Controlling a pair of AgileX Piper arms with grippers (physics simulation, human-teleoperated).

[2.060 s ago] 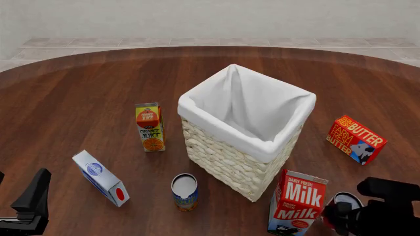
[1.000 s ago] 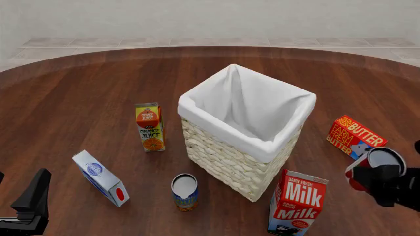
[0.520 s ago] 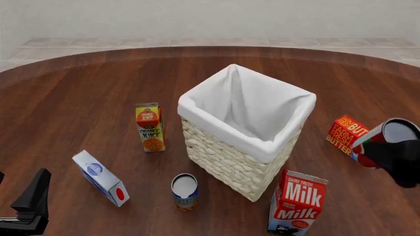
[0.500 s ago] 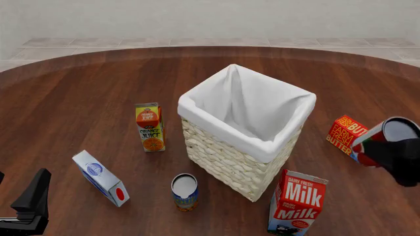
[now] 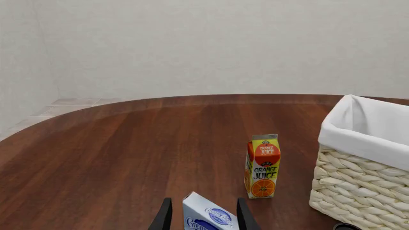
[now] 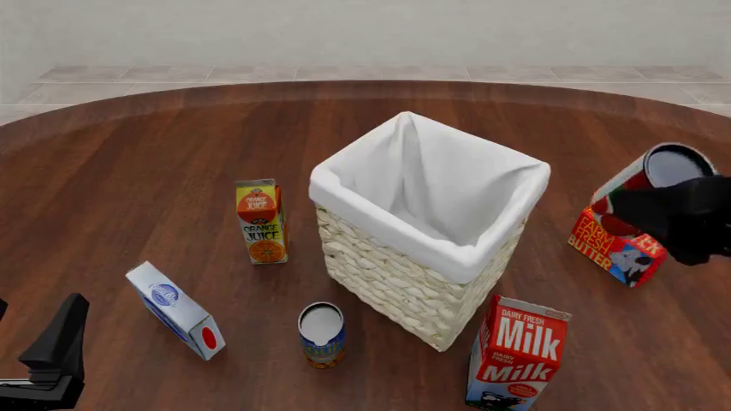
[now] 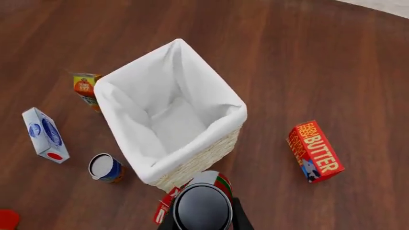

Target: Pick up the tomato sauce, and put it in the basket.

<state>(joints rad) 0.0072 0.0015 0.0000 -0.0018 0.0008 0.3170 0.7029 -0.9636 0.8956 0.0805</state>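
The tomato sauce [image 6: 639,175], a red-labelled can with a pale flat top, hangs tilted in the air to the right of the basket, in front of the butter box. My right gripper [image 6: 662,207] is shut on it. In the right wrist view the tomato sauce [image 7: 202,207] fills the gap between the fingers, with the basket [image 7: 131,139] below and ahead. The basket [image 6: 389,274] is cream wicker with a white lining and stands mid-table. My left gripper [image 6: 55,355] rests low at the near left, open and holding nothing; its fingers [image 5: 164,218] frame a white-and-blue box.
An orange juice carton [image 6: 260,221] stands left of the basket. A white-and-blue box [image 6: 175,310] and a blue-and-yellow can [image 6: 322,335] sit nearer me. A milk carton [image 6: 518,351] stands at the basket's near right corner. A red butter box [image 6: 611,253] lies under the held can.
My right gripper has lifted the tomato sauce from the table beside the milk carton, up and away from me to about the basket's rim height. The left arm has not moved.
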